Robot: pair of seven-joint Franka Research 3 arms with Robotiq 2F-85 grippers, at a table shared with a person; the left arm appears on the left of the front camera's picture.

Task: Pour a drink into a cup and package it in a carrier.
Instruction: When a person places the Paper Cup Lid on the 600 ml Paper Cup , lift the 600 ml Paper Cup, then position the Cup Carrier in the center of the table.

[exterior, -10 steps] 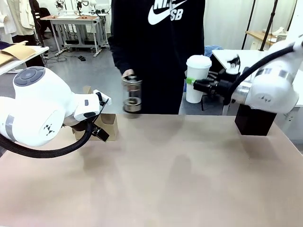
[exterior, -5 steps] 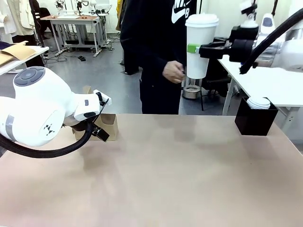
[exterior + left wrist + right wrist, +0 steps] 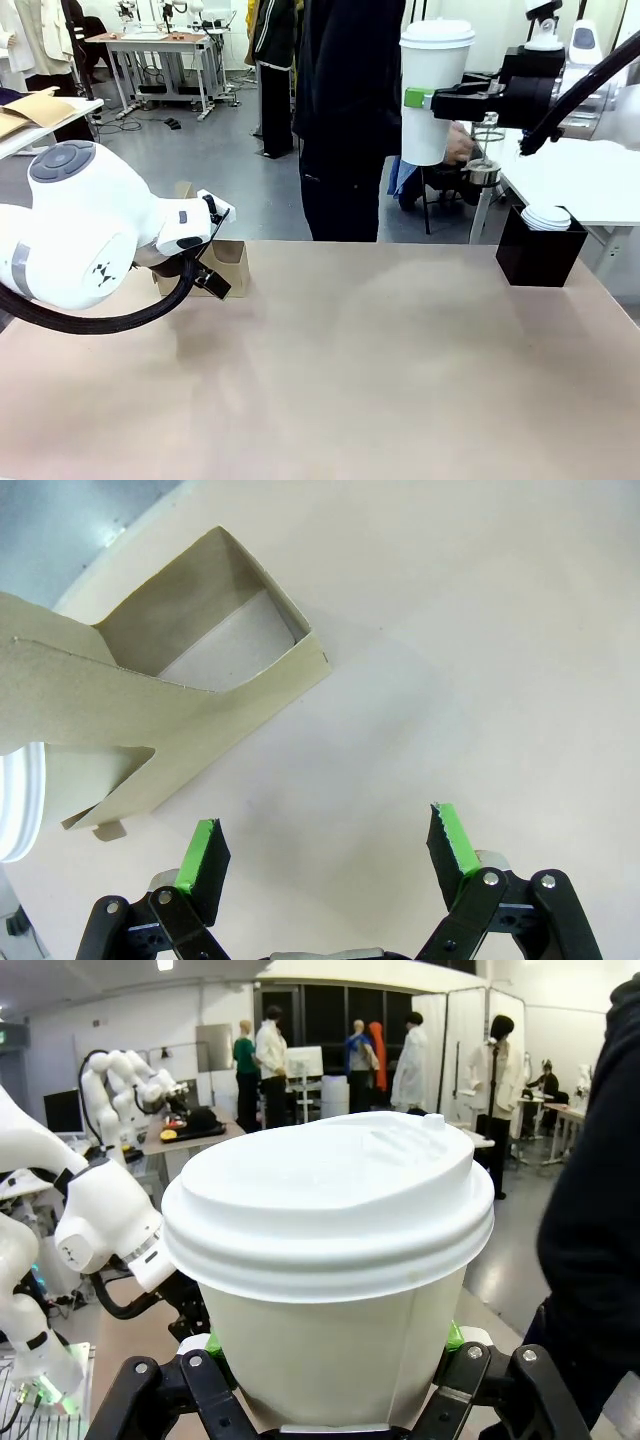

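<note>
The cup (image 3: pixel 435 90), tall and white with a domed lid, hangs high over the table's far right, with my right gripper (image 3: pixel 428 100) shut on its side. In the right wrist view the cup (image 3: pixel 330 1250) stands upright between the green pads of that gripper (image 3: pixel 330 1360). The drink is hidden. The brown cardboard carrier (image 3: pixel 232 266) sits at the table's far left. My left gripper (image 3: pixel 212 280) hovers beside it. Seen from the left wrist, the carrier (image 3: pixel 215 675) lies just beyond the open left gripper (image 3: pixel 325 845), whose fingers hold nothing.
A black box (image 3: pixel 538 256) with stacked white lids stands at the far right of the table. Behind the table a person in black (image 3: pixel 350 110) holds a glass jug (image 3: pixel 483 160) beside a white side table (image 3: pixel 590 185). A white round rim (image 3: pixel 15 805) shows beside the carrier.
My right gripper has lifted the cup higher and a little to the right. The person has walked right, carrying the glass jug away from the table. The left arm has stayed still.
</note>
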